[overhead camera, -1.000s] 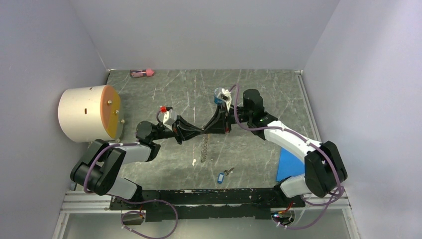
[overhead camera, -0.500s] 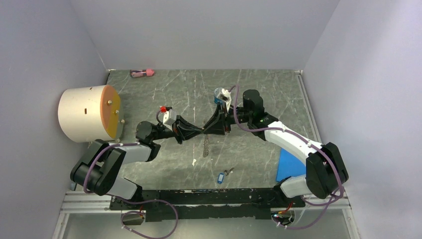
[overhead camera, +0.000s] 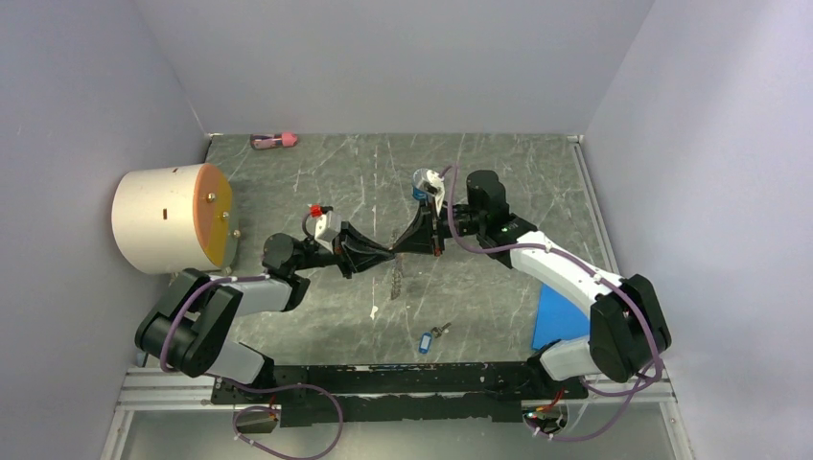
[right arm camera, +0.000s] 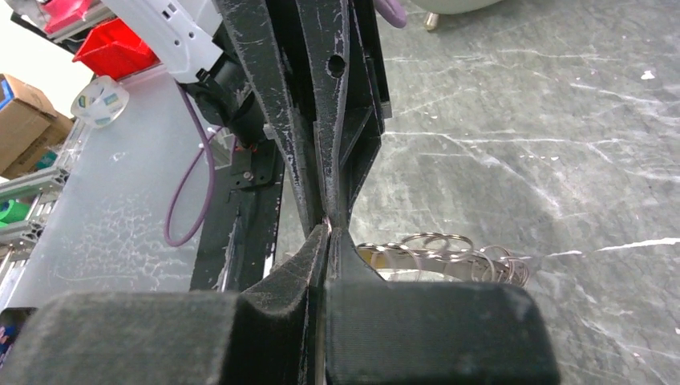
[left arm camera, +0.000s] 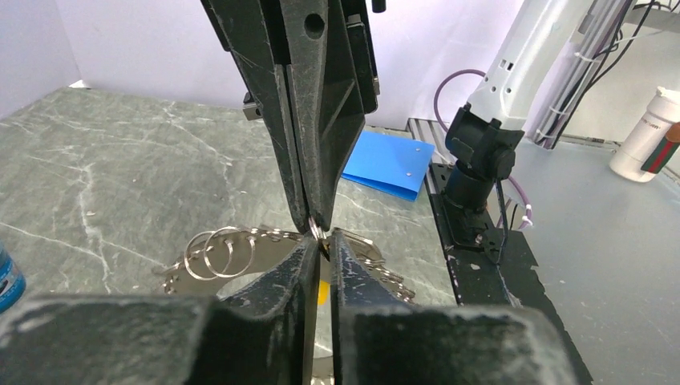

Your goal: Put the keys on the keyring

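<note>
From above, the bench (overhead camera: 316, 177) is grey stone-patterned with pale veins. The left hand (overhead camera: 387, 255) and right hand (overhead camera: 403, 250), both matt black wedges, meet tip to tip over its middle. The keyring (overhead camera: 396, 281), a thin strand of linked silvery rings, trails from that meeting point toward the near edge. A blue-headed key (overhead camera: 426, 341) lies flat on the bench nearer the bases, well apart from the hands. A cream drum (overhead camera: 158, 218) with an orange face sits at the left, a flat blue sheet (overhead camera: 558, 316) lies by the right arm, and a blue jar (overhead camera: 420, 188) is half hidden behind the right wrist.

The left wrist view shows its own rough-textured fingers (left arm camera: 281, 281) drawn almost together, a ring of the keyring between their opening tips. The right hand's scuffed fingers pinch the same ring from above. Loose overlapping rings fan out to the left.

In the right wrist view, its own fingers (right arm camera: 281, 281) are pressed together on a glint of metal, and rings spread low to the right.
</note>
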Available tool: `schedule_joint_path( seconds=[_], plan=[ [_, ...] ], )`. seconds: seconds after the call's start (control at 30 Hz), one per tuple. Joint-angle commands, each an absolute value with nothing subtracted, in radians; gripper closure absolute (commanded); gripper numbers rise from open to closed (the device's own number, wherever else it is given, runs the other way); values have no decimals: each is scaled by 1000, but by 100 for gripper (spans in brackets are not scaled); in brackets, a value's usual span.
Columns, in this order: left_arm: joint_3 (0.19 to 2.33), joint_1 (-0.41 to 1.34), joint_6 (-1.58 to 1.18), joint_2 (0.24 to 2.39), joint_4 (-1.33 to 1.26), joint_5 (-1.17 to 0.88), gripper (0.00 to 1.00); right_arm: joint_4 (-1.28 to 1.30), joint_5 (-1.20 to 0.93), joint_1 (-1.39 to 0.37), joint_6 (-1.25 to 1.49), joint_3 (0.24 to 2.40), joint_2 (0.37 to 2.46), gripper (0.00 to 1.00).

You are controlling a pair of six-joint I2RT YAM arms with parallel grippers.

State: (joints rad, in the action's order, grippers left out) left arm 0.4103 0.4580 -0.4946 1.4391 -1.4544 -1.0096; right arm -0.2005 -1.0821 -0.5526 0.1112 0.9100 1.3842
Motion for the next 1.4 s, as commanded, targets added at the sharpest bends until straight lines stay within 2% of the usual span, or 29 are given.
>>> schedule_joint_path(
  seconds=[0.0, 0.13, 0.23, 0.37, 0.63, 0.9, 1.37],
  plan=[
    [418, 455, -457, 1390, -1514, -972, 79, -39, -1070, -562, 32, 977, 1370, 100],
    [413, 449, -345, 1311, -1295, -954, 69, 109, -1038, -562, -54, 1027, 1376, 100],
    [444, 449, -206, 1235, -1049, -960, 66, 215, -995, -568, -106, 1065, 1382, 100],
    [518, 452, 30, 1159, -670, -956, 65, 393, -886, -597, -190, 1145, 1405, 100],
    [631, 504, 281, 1152, -277, -927, 64, 713, -645, -693, -310, 1347, 1525, 100],
    [642, 579, 320, 1187, -244, -885, 64, 741, -622, -703, -327, 1368, 1537, 100],
    [662, 606, 313, 1240, -260, -837, 65, 703, -662, -722, -333, 1342, 1506, 100]
  ],
)
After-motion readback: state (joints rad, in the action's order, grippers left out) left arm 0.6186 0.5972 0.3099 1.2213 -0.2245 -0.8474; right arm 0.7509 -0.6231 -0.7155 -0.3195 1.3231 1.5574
